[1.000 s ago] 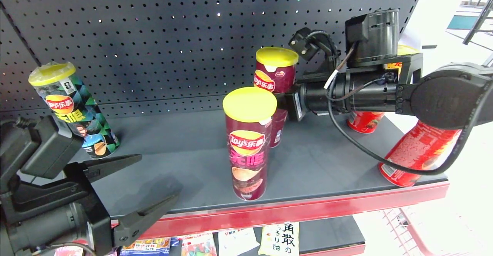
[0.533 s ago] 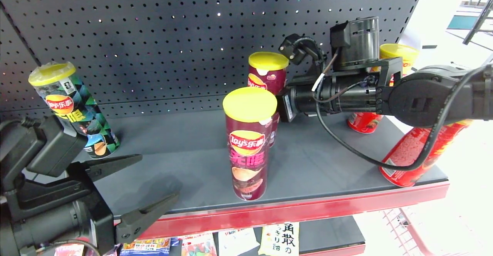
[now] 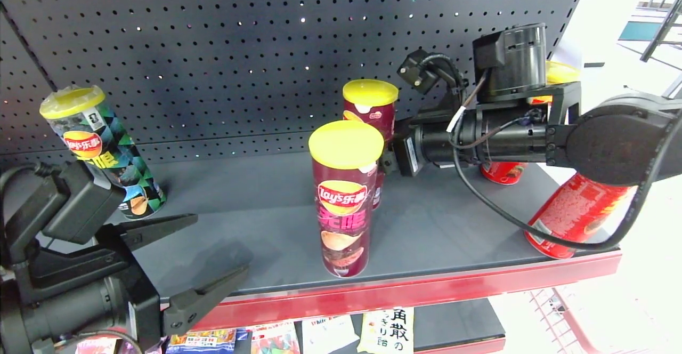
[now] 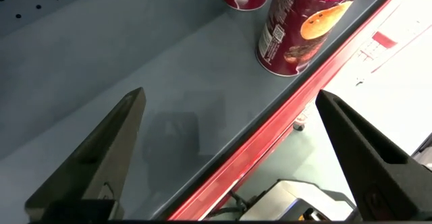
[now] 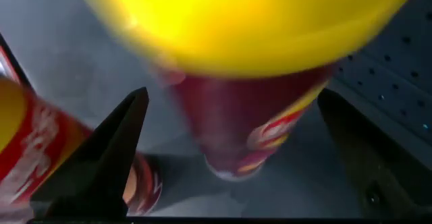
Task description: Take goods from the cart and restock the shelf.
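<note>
Logo print on chip cans (image 3: 343, 204), characters on lower packet (image 3: 393, 332)

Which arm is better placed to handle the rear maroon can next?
Right. The right gripper is open around the rear maroon can, which stands on the shelf between its fingers. The left gripper hangs open at the shelf's front edge, far from that can.

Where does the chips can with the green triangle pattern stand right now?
In the head view, the green-patterned can stands at the left end of the shelf, close to the pegboard, just beyond the open left gripper.
</note>
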Robot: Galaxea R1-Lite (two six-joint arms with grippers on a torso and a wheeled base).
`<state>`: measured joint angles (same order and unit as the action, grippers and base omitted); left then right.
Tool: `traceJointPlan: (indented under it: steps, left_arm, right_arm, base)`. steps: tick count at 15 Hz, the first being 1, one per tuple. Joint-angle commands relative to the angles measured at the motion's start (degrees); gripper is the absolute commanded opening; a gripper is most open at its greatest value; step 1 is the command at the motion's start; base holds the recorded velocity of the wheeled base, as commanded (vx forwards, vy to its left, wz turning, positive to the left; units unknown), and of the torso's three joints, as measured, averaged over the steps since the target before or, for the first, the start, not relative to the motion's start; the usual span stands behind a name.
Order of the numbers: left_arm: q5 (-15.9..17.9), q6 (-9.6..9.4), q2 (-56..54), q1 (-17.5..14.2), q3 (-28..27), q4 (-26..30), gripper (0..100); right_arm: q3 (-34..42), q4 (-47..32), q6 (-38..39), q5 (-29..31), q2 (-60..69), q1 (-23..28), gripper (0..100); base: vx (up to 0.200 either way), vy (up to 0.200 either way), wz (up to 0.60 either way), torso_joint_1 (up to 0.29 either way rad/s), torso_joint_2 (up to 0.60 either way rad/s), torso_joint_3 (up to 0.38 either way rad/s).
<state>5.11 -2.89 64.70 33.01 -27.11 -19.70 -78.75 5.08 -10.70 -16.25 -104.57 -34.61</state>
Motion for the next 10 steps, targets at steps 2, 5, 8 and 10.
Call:
traceJointPlan:
  steps: [2,5,8,10]
  left_arm:
    - [0.0,-0.1,2.3,0.0,-0.5,-0.3,100]
    - [-0.2,-0.1,5.8,-0.1,-3.5,-1.7,100]
    - [-0.2,-0.19,9.3,-0.1,-5.8,-1.8,100]
    - [-0.2,-0.01,12.0,-0.1,-6.3,-1.8,100]
  right_arm:
    - [5.3,-0.1,0.2,1.2,6.1,0.2,100]
    - [11.1,-0.1,0.4,2.0,11.3,0.4,100]
    - [15.9,-0.1,2.4,2.9,16.8,0.5,100]
    - [21.5,-0.2,3.2,2.6,22.8,0.1,100]
  base:
    - [0.0,0.0,0.0,0.0,0.0,0.0]
    - [0.0,0.0,0.0,0.0,0.0,0.0]
    - [0.0,0.0,0.0,0.0,0.0,0.0]
    - [0.0,0.0,0.0,0.0,0.0,0.0]
